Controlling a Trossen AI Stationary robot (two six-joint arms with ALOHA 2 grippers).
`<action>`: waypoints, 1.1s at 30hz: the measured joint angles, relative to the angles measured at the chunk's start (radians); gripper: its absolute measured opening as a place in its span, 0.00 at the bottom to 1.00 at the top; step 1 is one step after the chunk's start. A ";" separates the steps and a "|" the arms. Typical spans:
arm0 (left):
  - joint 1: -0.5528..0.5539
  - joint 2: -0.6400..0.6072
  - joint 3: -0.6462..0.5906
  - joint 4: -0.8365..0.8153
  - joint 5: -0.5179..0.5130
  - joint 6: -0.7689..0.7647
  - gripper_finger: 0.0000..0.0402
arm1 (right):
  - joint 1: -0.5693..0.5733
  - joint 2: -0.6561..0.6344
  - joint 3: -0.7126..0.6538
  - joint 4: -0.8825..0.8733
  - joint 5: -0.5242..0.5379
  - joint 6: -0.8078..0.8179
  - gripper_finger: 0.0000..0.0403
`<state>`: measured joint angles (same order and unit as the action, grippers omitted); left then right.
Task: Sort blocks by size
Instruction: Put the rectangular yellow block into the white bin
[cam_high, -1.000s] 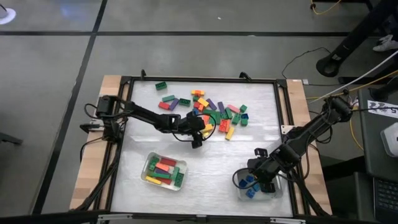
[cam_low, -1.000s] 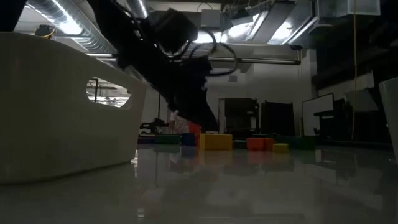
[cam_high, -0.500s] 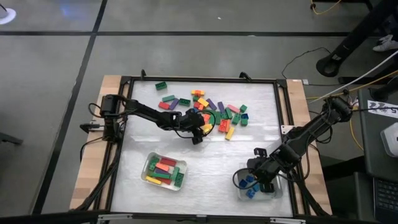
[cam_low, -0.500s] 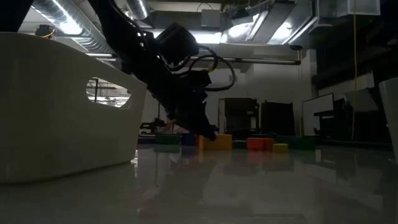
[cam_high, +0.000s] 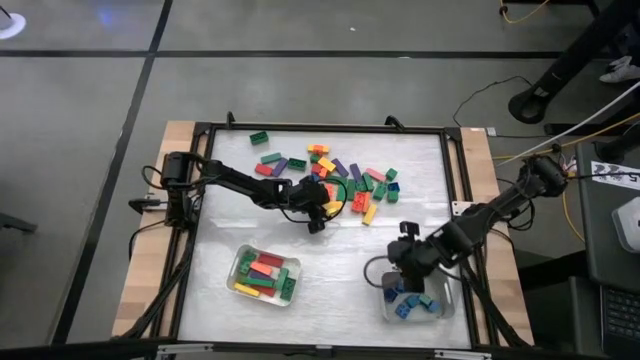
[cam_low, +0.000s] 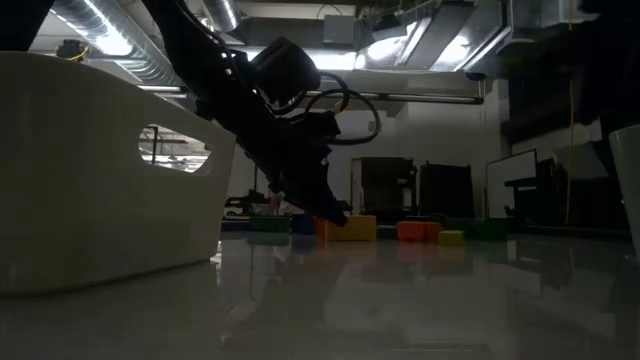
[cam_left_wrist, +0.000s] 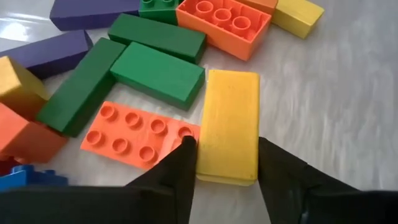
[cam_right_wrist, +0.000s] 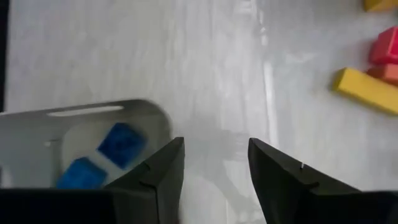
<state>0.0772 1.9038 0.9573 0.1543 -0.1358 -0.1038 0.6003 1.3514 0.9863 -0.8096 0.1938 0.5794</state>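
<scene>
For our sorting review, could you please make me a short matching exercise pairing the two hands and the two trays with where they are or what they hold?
Column one:
1. left hand
2. right hand
3. left tray
4. right tray

Column two:
A. holds mostly blue blocks
B. fingers either side of a long yellow block
C. holds red, green and yellow blocks
D. empty, beside the right tray

Pairs: 1-B, 2-D, 3-C, 4-A

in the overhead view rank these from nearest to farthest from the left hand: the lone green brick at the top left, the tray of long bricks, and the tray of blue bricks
From the left hand:
1. Tray of long bricks, front left.
2. Lone green brick, far side.
3. Tray of blue bricks, front right corner.
The first two are nearly level.
</scene>
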 joint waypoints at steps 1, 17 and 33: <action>0.000 0.000 0.000 0.001 0.000 0.000 0.31 | -0.014 0.000 0.000 -0.002 -0.002 -0.025 0.44; -0.022 -0.268 0.036 -0.101 0.120 -0.086 0.30 | -0.415 0.000 0.000 -0.119 0.024 -0.308 0.44; -0.311 -0.608 0.036 -0.754 0.429 -0.423 0.34 | -0.703 0.031 0.001 -0.146 -0.028 -0.510 0.44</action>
<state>-0.2336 1.2957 0.9936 -0.6000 0.2932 -0.5272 -0.1022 1.3825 0.9871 -0.9556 0.1659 0.0696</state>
